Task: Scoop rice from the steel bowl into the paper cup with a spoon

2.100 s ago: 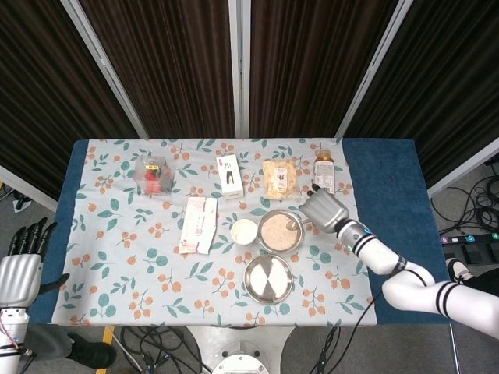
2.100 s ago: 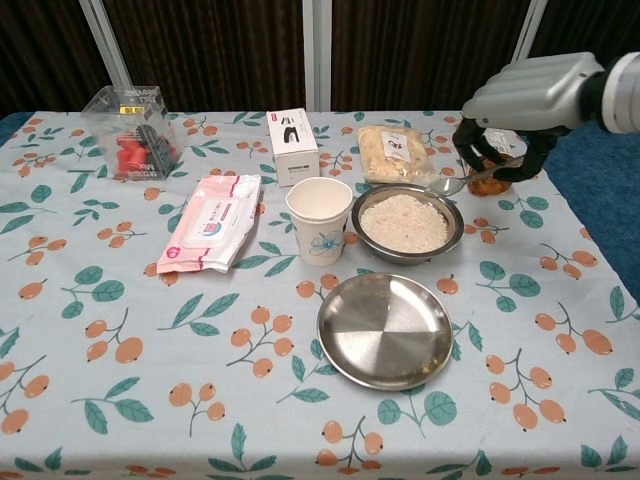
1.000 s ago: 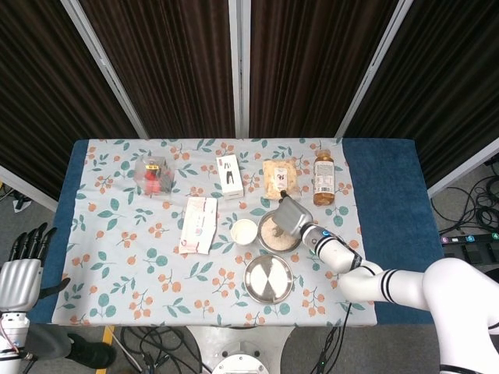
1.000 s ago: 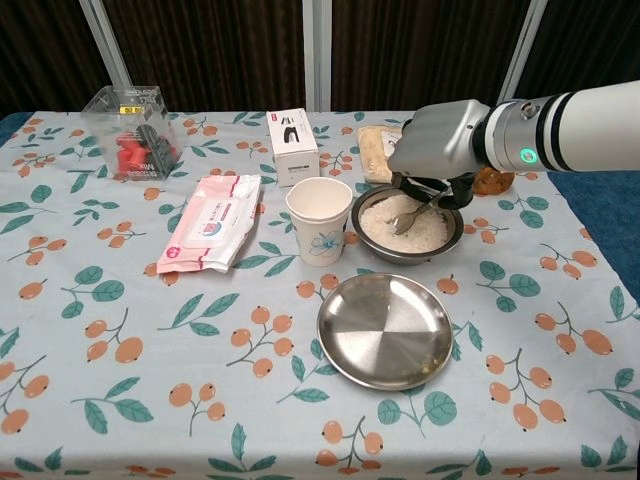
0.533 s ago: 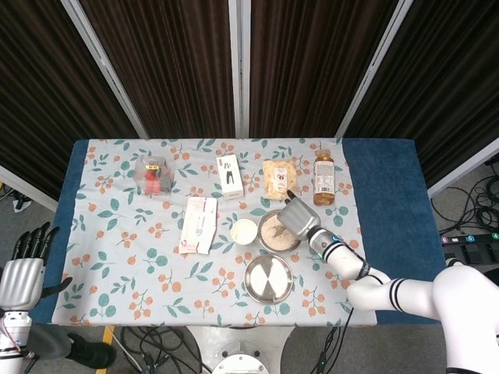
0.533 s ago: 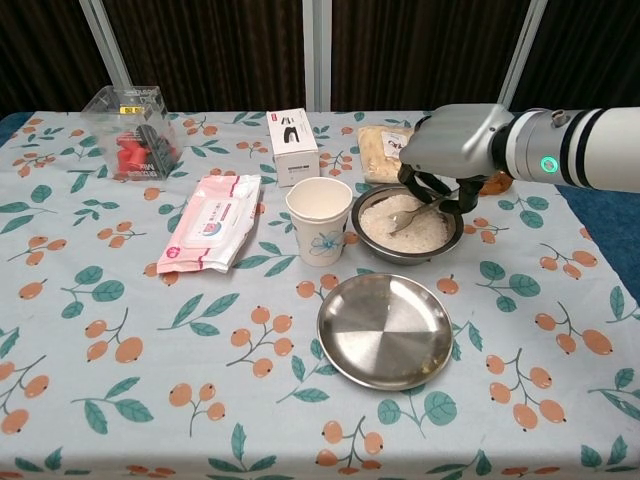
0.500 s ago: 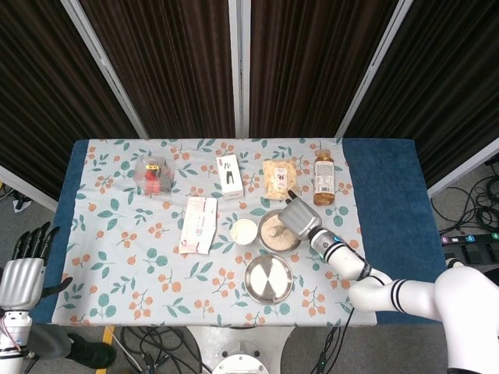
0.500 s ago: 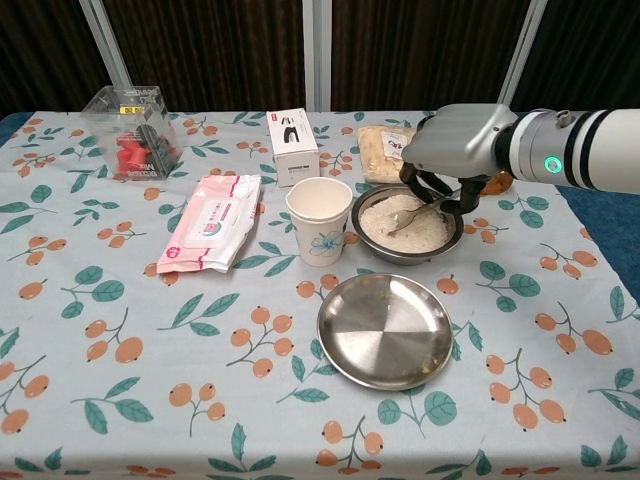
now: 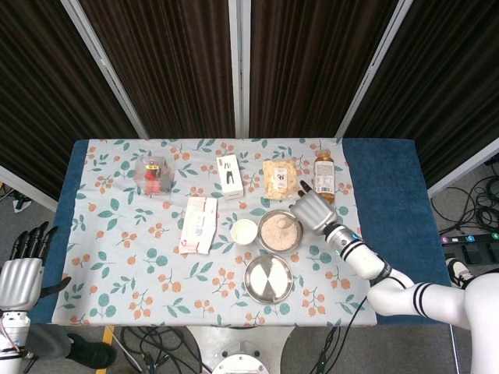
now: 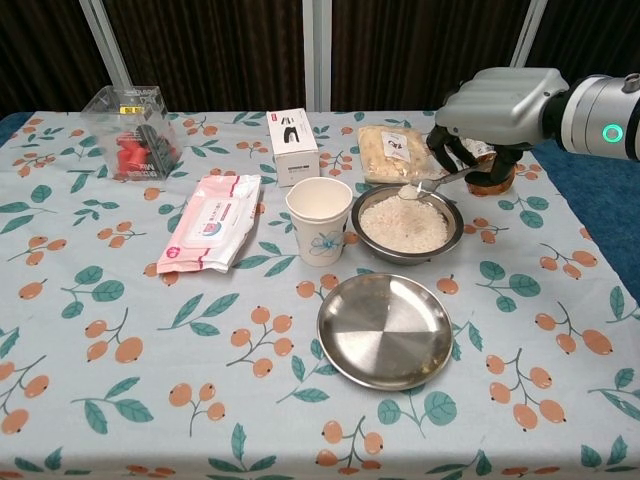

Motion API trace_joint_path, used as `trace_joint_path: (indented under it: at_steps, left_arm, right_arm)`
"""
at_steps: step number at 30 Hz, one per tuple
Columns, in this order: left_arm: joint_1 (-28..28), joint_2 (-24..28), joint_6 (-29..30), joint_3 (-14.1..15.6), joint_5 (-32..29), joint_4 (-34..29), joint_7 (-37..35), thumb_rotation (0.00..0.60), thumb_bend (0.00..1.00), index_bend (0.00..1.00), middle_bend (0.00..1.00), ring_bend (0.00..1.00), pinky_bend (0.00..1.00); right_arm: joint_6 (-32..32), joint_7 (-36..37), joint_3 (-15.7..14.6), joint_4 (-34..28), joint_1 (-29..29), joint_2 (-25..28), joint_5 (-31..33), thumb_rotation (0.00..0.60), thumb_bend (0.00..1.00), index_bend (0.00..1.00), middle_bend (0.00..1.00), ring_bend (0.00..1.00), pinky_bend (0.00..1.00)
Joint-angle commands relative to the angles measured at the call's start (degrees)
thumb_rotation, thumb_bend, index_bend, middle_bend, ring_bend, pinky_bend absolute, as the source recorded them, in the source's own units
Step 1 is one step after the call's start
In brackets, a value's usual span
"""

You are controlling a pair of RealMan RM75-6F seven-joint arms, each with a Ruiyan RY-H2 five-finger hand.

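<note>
A steel bowl (image 10: 449, 243) (image 9: 268, 241) full of white rice stands right of the white paper cup (image 10: 319, 221) (image 9: 244, 231). My right hand (image 10: 497, 112) (image 9: 313, 208) hovers over the bowl's far right rim and holds a metal spoon (image 10: 428, 186). The spoon's bowl carries a small heap of rice just above the rice surface. My left hand (image 9: 22, 269) hangs off the table's left edge, fingers apart, holding nothing.
An empty steel plate (image 10: 385, 330) lies in front of the bowl. A pink wipes pack (image 10: 210, 221), white box (image 10: 292, 146), snack bag (image 10: 393, 150), amber bottle (image 9: 323, 174) and a clear box of red items (image 10: 134, 131) stand around.
My right hand lifted up and to the right, drawing the spoon out of the rice with a small load on it. The left hand stayed still.
</note>
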Motion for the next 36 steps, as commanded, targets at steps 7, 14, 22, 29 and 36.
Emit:
trace_joint_path:
  at_steps: [7, 14, 22, 29, 36]
  left_arm:
    - [-0.35, 0.46, -0.32, -0.22, -0.05, -0.88, 0.66, 0.6, 0.05, 0.07, 0.07, 0.0, 0.06]
    - [-0.32, 0.5, -0.57, -0.25, -0.48, -1.31, 0.92, 0.6, 0.05, 0.07, 0.07, 0.0, 0.06]
    - [-0.1, 0.01, -0.64, -0.09, -0.69, -0.61, 0.26, 0.6, 0.05, 0.07, 0.07, 0.0, 0.06]
    - [0.17, -0.44, -0.29, -0.03, -0.62, 0.25, -0.62, 0.6, 0.05, 0.07, 0.07, 0.0, 0.06]
    - [0.33, -0.93, -0.23, 0.01, -0.68, 0.89, -1.2, 0.6, 0.05, 0.07, 0.07, 0.0, 0.06]
  right_arm:
    - [0.53, 0.86, 3.66, -3.51, 0.71, 1.22, -2.0, 0.6, 0.38, 0.62, 0.61, 0.29, 0.11]
    - [-2.7, -0.94, 6.1, -3.74, 4.07, -0.56, -2.38, 0.6, 0.38, 0.62, 0.61, 0.3, 0.11]
    - [-8.09, -9.24, 5.28, -2.16, 9.34, -2.61, -1.64, 0.6, 0.38, 0.62, 0.61, 0.3, 0.1]
    - [-8.9, -23.03, 3.41, -1.62, 14.67, -2.07, -2.24, 0.6, 0.38, 0.62, 0.61, 0.29, 0.06]
    - [-8.19, -34.01, 0.81, -1.24, 17.91, -1.95, -5.71, 0.6, 0.38, 0.62, 0.6, 0.28, 0.02]
